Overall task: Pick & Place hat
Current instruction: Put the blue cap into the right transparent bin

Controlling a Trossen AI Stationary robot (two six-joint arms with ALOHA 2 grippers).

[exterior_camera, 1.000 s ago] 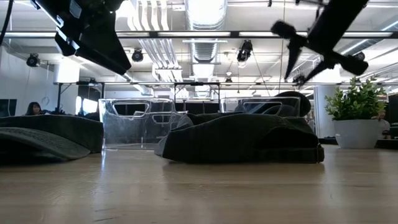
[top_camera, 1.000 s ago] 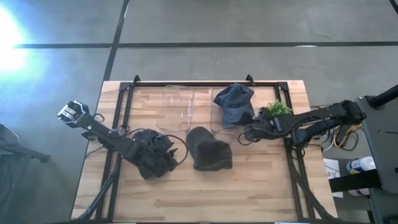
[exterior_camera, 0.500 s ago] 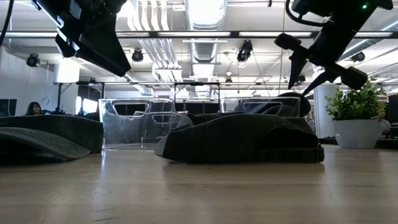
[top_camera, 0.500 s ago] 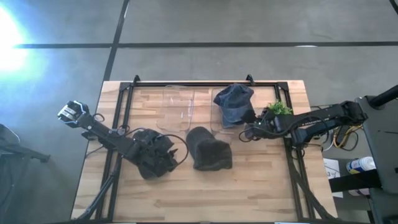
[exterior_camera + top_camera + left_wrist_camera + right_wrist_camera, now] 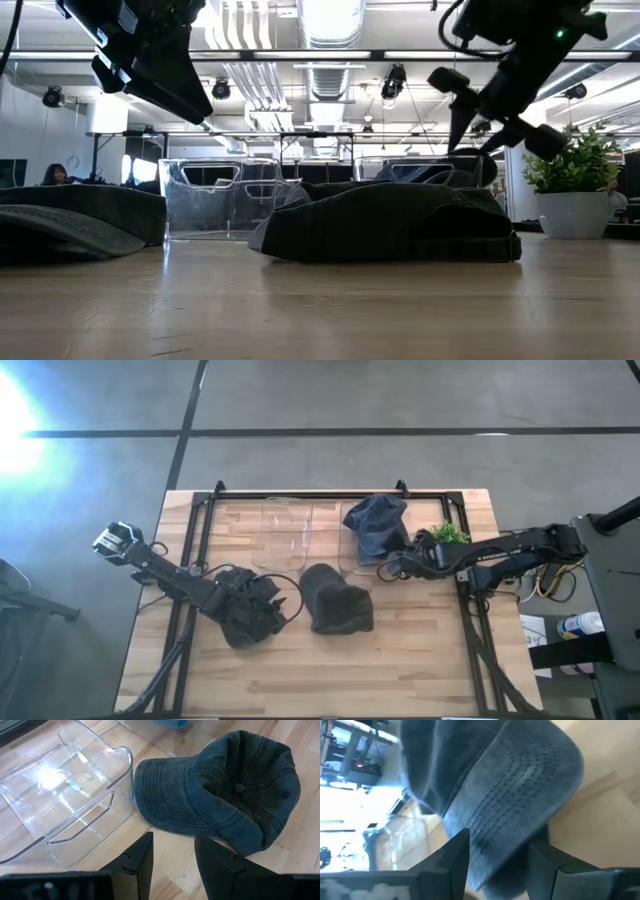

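Note:
Three hats show. A blue-grey hat [image 5: 378, 525] sits in the right clear bin, its brim [image 5: 510, 785] hanging over the bin's near wall. A dark hat [image 5: 338, 602] lies flat mid-table. Another dark hat [image 5: 250, 624] lies under my left arm. My right gripper [image 5: 388, 568] is open, raised, just near of the blue-grey hat; in its wrist view the fingers [image 5: 500, 842] stand on either side of the brim's edge. My left gripper [image 5: 174, 840] is open and hovers high [image 5: 150, 60], facing the middle hat [image 5: 225, 790].
A second clear bin [image 5: 285, 532] stands beside the first at the table's far side, with nothing in it [image 5: 60, 805]. A small potted plant [image 5: 448, 536] sits by my right arm. A black rail frame [image 5: 300, 492] rims the table. Bare wood lies along the near edge.
My right gripper has moved down and a little toward the table's far side, nearing the brim of the blue-grey hat in the bin. It has stayed open. The hats lie as before.

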